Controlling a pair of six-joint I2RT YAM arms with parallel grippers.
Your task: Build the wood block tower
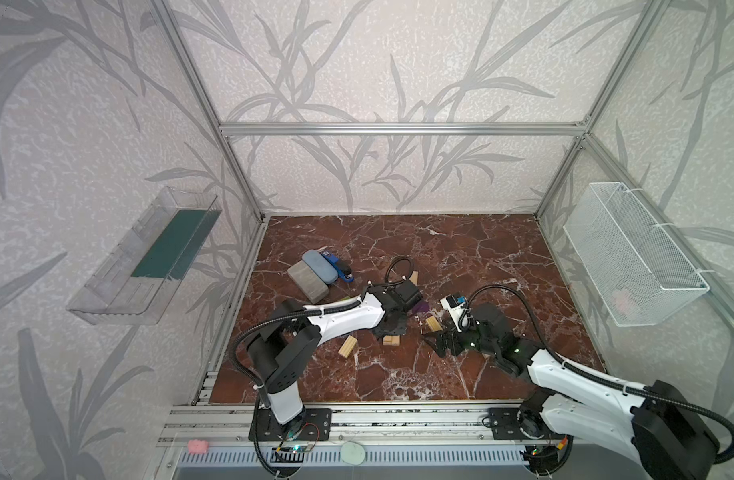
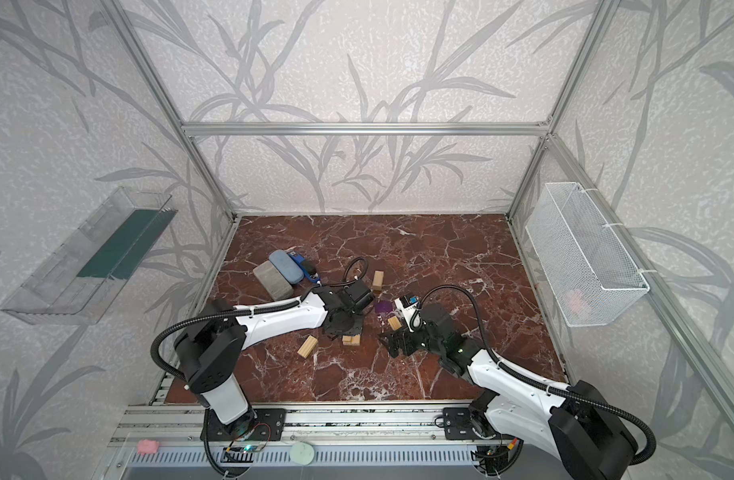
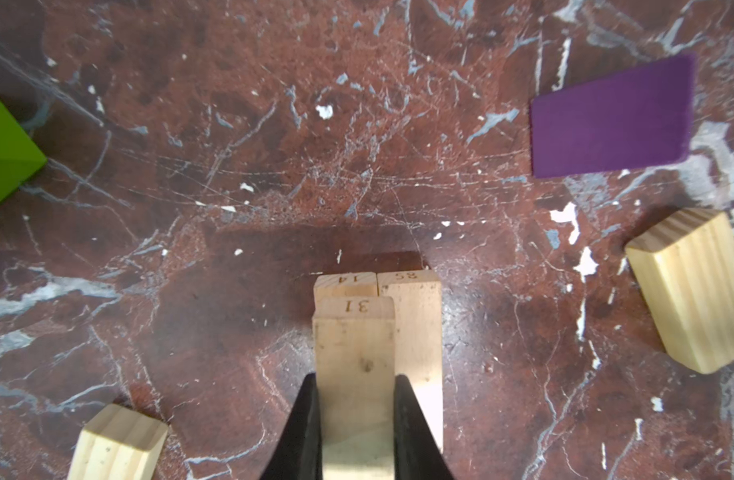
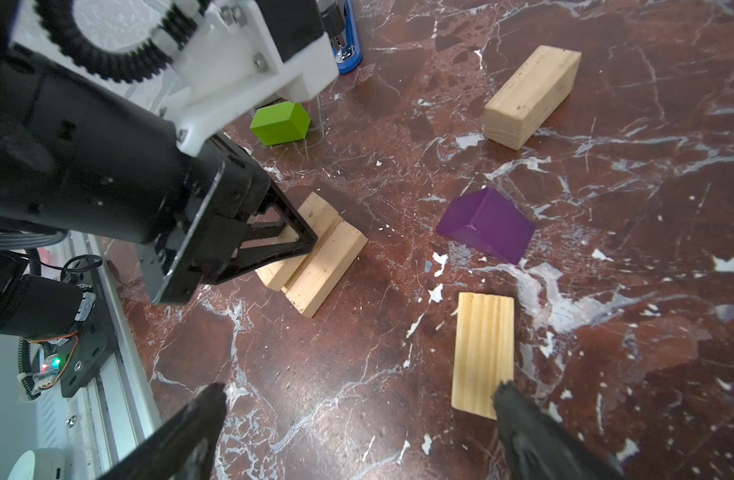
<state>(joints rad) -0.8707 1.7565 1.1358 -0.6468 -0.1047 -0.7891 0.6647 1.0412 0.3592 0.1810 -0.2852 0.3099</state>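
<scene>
Now the left gripper (image 3: 355,380) clamps a wood block (image 3: 355,345) over two paired blocks (image 3: 417,316); the right gripper (image 4: 359,392) gapes empty.

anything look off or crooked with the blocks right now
One thing: the numbered block clamped in the left gripper runs parallel over the two side-by-side blocks, covering just one of them, not crossing both. Whether it touches is unclear. The other blocks simply lie scattered.

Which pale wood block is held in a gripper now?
The block stamped 31, clamped in the left gripper above two side-by-side blocks; the other pale blocks lie free.
</scene>
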